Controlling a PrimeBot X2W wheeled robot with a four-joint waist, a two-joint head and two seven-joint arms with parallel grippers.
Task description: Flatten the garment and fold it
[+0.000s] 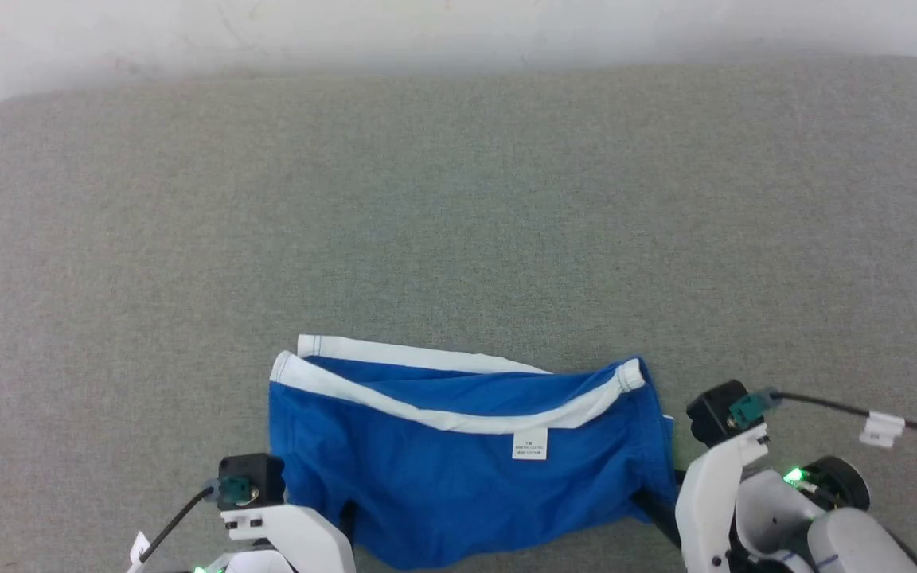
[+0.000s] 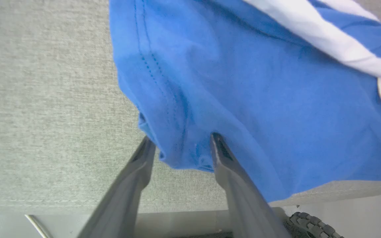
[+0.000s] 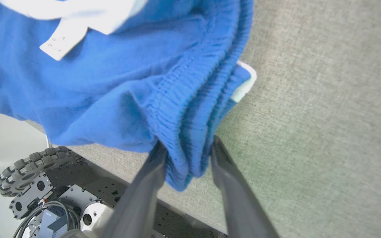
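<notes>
Royal-blue garment (image 1: 458, 469) lies at 6 o'clock in your head view, spread along the near edge of the grey table (image 1: 458, 199), with its lowest fold reaching just over that edge. The table's cloth top runs wide toward 12 o'clock. The garment's white band (image 1: 427, 410) sweeps from 10 o'clock to 2 o'clock along its far side. At its 4 o'clock corner, your right gripper (image 3: 189, 145) is opening around the gathered elastic waist, its fingers on either side of the bunched cloth. At its 8 o'clock corner, your left gripper (image 2: 180, 142) has its fingers set apart with a stitched corner between them; you cannot tell whether they grip it. A small white label (image 1: 530, 444) sits just below the band, toward 2 o'clock.
</notes>
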